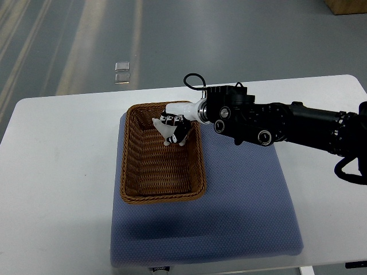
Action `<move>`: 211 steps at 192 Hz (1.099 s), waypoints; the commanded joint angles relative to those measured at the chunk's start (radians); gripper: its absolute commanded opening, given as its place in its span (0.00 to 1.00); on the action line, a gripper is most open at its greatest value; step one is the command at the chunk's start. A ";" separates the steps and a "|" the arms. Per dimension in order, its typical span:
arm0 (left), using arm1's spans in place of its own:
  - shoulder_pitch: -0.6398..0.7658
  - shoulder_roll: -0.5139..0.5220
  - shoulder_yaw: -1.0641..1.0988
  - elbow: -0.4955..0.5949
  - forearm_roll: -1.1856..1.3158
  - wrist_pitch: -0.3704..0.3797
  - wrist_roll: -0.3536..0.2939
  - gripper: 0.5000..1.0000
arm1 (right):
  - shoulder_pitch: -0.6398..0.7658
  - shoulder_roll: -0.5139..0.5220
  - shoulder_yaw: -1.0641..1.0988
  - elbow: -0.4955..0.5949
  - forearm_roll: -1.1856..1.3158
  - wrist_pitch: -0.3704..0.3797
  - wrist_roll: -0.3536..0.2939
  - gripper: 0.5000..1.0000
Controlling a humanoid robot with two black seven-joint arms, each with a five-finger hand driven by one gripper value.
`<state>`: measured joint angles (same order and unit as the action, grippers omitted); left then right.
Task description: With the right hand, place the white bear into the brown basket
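Note:
The brown wicker basket [143, 177] sits on a blue mat [241, 200], its long side running away from me. My right arm comes in from the right edge, and its hand [175, 129] hangs over the far right part of the basket's inside. The black fingers are curled around the small white bear [161, 126], and only white bits of it show between them. The bear is above the basket floor, near the far rim; whether it touches the weave is not visible. The left arm is out of the picture.
The blue mat lies on a white table [57, 172] that fills most of the view. Grey floor lies beyond the table's far edge, with two small pale squares [121, 71] on it. A black cable loop [194, 80] sticks up behind the wrist.

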<state>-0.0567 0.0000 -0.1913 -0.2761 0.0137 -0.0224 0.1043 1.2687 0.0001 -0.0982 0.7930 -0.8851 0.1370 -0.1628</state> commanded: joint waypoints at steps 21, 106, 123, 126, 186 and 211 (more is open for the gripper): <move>0.000 0.000 0.001 -0.006 0.000 -0.001 0.000 1.00 | -0.017 0.000 0.011 -0.001 0.003 -0.008 0.011 0.24; 0.000 0.000 0.001 0.002 0.000 -0.001 0.000 1.00 | -0.023 0.000 0.014 0.000 0.015 -0.007 0.020 0.63; 0.000 0.000 0.001 0.002 0.000 -0.001 0.000 1.00 | -0.022 0.000 0.015 0.000 0.018 -0.002 0.020 0.74; 0.000 0.000 0.001 0.002 0.000 -0.001 0.000 1.00 | -0.022 0.000 0.015 0.002 0.018 -0.002 0.020 0.76; 0.000 0.000 0.000 0.002 0.000 -0.001 0.000 1.00 | 0.029 0.000 0.161 0.003 0.020 -0.002 0.022 0.81; 0.000 0.000 0.000 0.002 0.000 -0.001 0.000 1.00 | 0.031 0.000 0.321 0.003 0.023 -0.007 0.035 0.82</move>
<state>-0.0567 0.0000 -0.1915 -0.2746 0.0139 -0.0230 0.1043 1.3007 0.0000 0.1125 0.7964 -0.8637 0.1344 -0.1388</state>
